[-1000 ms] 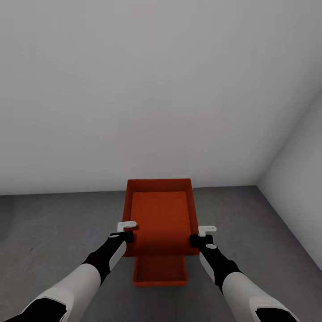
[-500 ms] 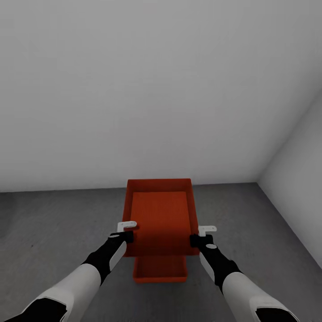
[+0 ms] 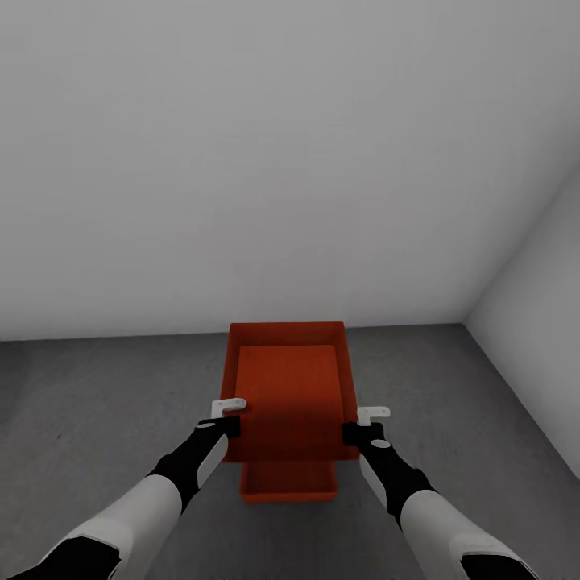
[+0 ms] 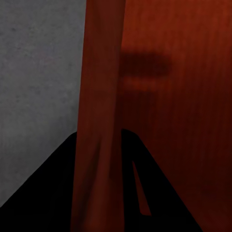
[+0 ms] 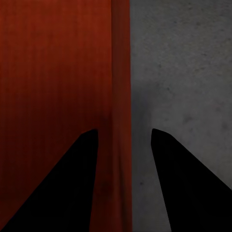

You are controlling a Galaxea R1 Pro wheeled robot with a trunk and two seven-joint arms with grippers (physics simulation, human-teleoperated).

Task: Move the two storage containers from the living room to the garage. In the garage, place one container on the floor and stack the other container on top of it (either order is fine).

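I hold one bin [image 3: 288, 395] up at the centre of the head frame, slightly below the middle, its open top toward the camera and its long sides running away from me. The second bin [image 3: 287, 485] sits lower in the frame, on the floor [image 3: 97, 403], with its near end showing under the held one's near edge; whether the two touch I cannot tell.

My left pincer [image 3: 229, 417] is at the held bin's left wall near its near corner, lower centre-left of the head frame. In the left wrist view that wall [image 4: 99, 111] runs straight between my two dark fingers [image 4: 53, 193], so the pincer is clamped on it.

My right pincer [image 3: 364, 425] is at the right wall, lower centre-right. In the right wrist view the wall [image 5: 121, 96] stands in the gap between my fingers [image 5: 67, 188], close against one and with floor showing between it and the other; I cannot tell if this pincer is clamped on it or slack.

The grey speckled floor fills the lower third of the head frame. A plain light wall [image 3: 282, 161] fills the upper part, meeting a side wall [image 3: 540, 322] at a corner on the right.
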